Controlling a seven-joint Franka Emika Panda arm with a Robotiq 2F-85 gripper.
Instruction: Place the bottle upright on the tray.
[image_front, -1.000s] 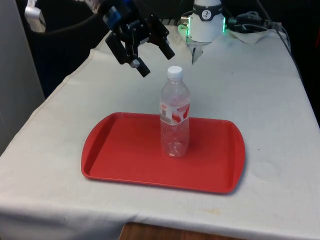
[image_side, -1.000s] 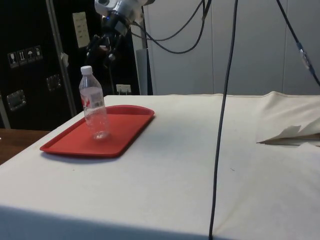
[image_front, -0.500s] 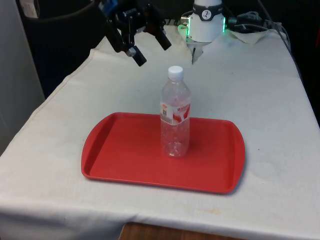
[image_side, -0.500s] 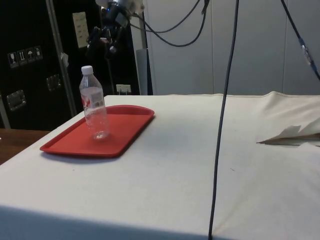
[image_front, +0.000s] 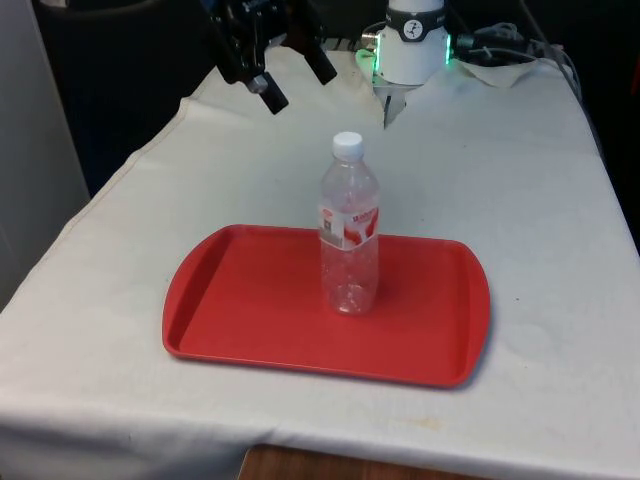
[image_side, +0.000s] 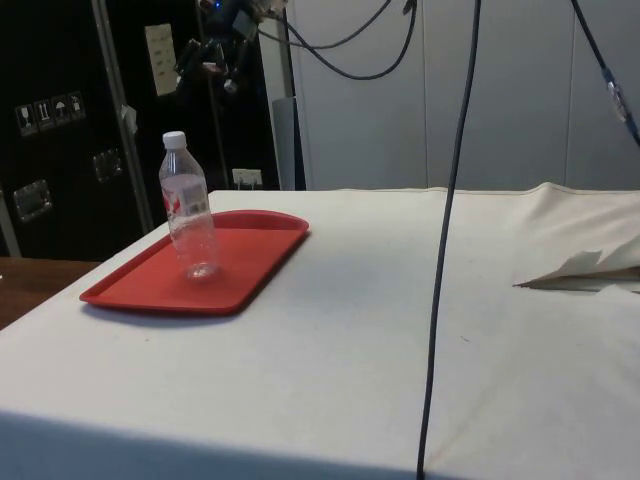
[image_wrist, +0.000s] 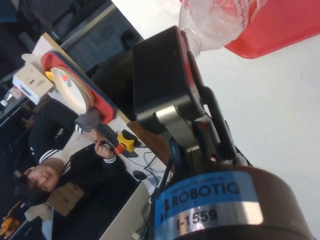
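Bottle upright on tray.
You see the bottle (image_front: 349, 225) standing mid-tray (image_front: 240, 310); the hand (image_front: 292, 86), fingers spread and empty, hangs well above the tray.

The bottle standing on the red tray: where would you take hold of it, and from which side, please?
Probably the bottle body around its label, approached level from the robot's end of the tray: it stands upright and round, and its capped neck is narrow. The gripper hangs open above.
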